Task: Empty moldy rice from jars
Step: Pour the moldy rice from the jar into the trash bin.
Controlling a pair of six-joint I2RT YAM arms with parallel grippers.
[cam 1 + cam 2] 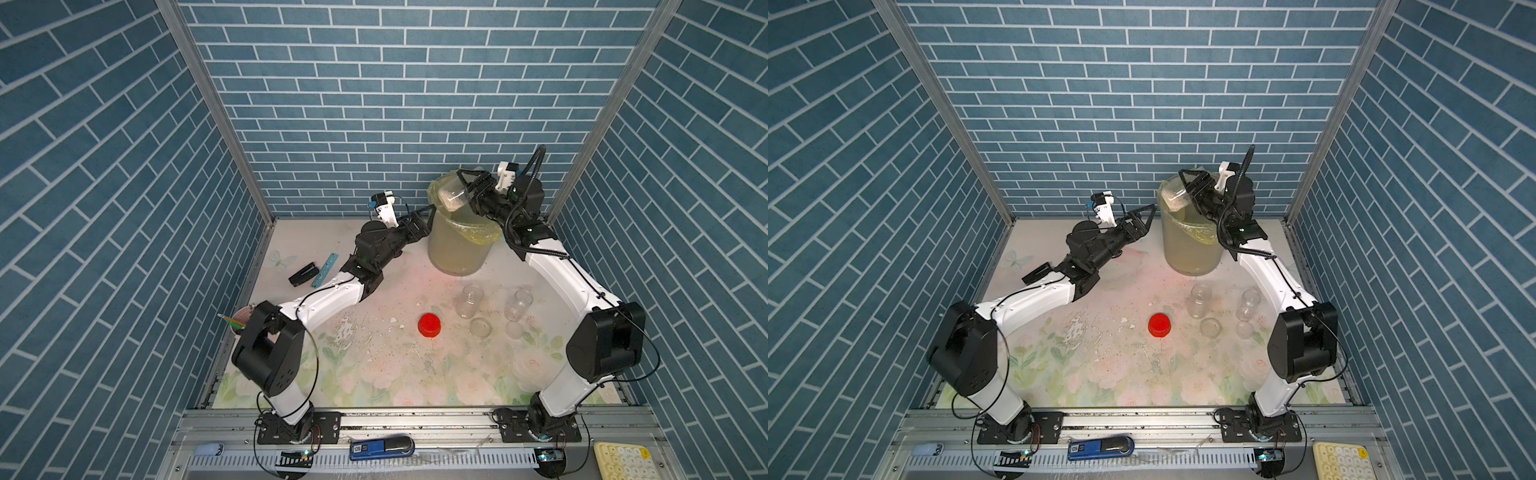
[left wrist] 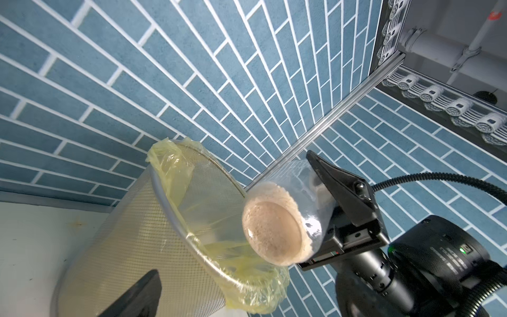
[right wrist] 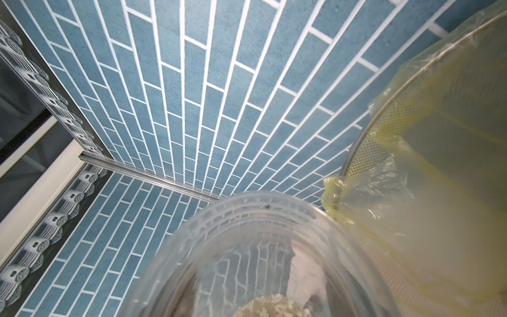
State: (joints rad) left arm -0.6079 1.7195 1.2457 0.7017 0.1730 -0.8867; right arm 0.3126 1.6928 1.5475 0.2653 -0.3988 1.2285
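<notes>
A clear jar [image 1: 455,194] [image 1: 1177,195] hangs tilted over the mouth of the translucent bin [image 1: 457,253] [image 1: 1187,253], with my right gripper [image 1: 471,189] [image 1: 1192,187] shut on it. The moldy rice [image 2: 274,230] [image 3: 274,306] sits packed in the end of the jar [image 2: 310,192] away from the fingers. My left gripper [image 1: 428,212] [image 1: 1148,214] is open and empty, just beside the bin's left rim. Two more jars [image 1: 469,301] [image 1: 517,305] stand upright and look empty on the table. Next to them lie two clear lids [image 1: 481,327] [image 1: 514,330] and a red cap [image 1: 429,325] [image 1: 1160,324].
The bin is lined with a yellow bag [image 2: 175,175] [image 3: 397,192] and stands at the back, near the right corner. White crumbs [image 1: 345,328] are scattered mid-table. A black stapler [image 1: 303,274], a blue ruler [image 1: 326,270] and a pink pencil cup [image 1: 241,320] sit along the left edge.
</notes>
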